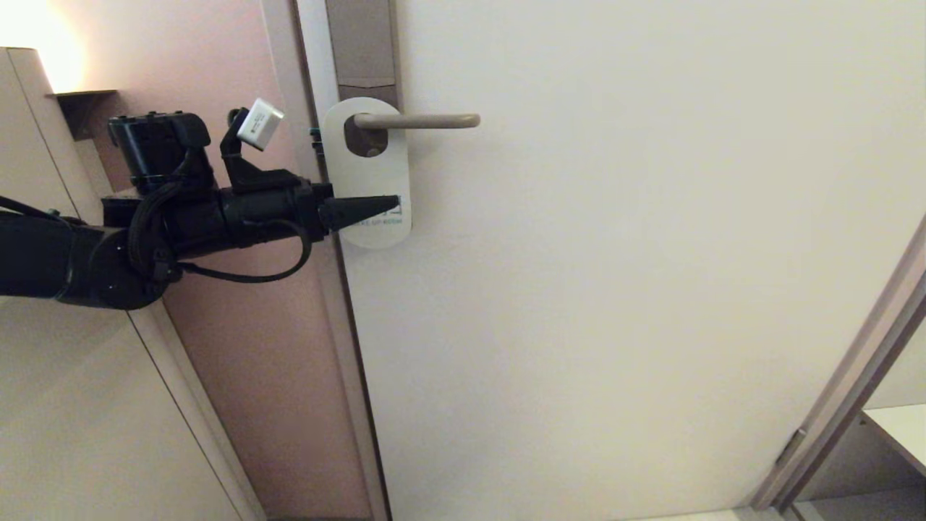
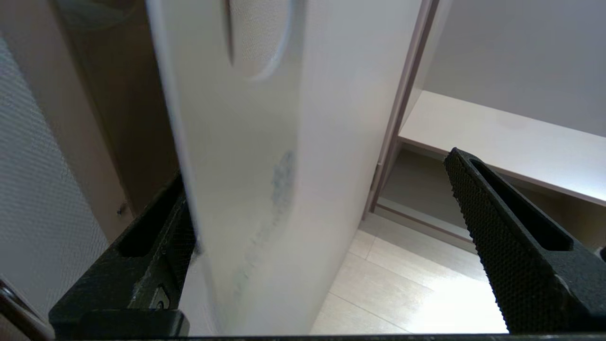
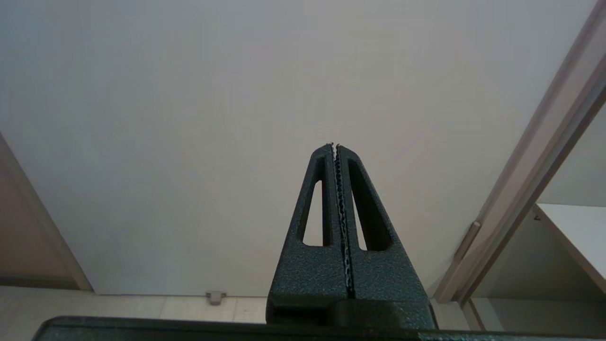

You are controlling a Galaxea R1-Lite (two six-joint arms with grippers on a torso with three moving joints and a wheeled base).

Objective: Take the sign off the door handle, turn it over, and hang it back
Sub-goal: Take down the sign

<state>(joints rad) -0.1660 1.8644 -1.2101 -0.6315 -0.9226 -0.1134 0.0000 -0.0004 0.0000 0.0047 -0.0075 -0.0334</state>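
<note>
The pale door (image 1: 615,289) spreads flat beyond the pincer's tips and off to its far side. Behind the pincer, on the arm's side, stand a pinkish wall (image 1: 260,347) and a light cupboard panel (image 1: 79,405), with a warm lamp glow (image 1: 43,43) above them. Far across the door from the pincer runs a door frame (image 1: 854,376) with a white shelf (image 1: 901,427) past it, and pale floor tiles (image 2: 402,284) lie below.

Sign (image 1: 367,174): small teal print near lower end, partly hidden, roughly "…KE UP ROOM". Nothing else legible.
</note>
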